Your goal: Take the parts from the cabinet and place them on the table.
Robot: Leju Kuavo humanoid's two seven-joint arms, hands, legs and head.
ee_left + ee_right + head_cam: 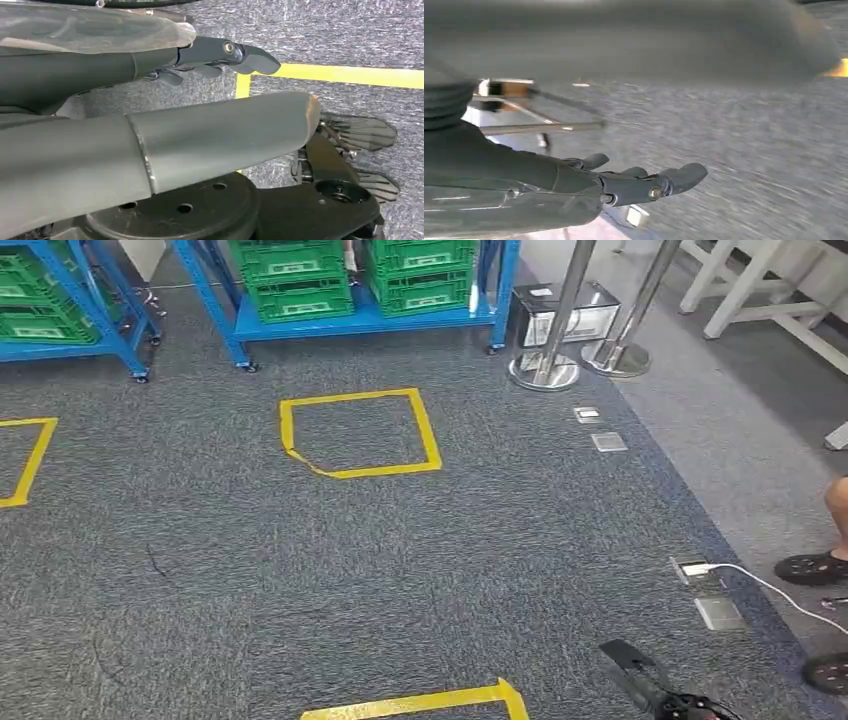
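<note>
Head view: blue cabinet [360, 320] at the far edge of the grey carpet [200, 570], green crates [300, 280] on its shelves; parts inside cannot be made out. Yellow tape square [360, 433] on the carpet before it; two chrome posts [580, 350] beside it; a person's dark shoe [812, 567] at the carpet's right edge.

Left wrist view: left hand [165, 75] over carpet and yellow tape, fingers [250, 56] extended and apart, holding nothing.

Right wrist view: blurred; right hand [589, 185] over carpet, fingers [679, 179] extended, holding nothing.
</note>
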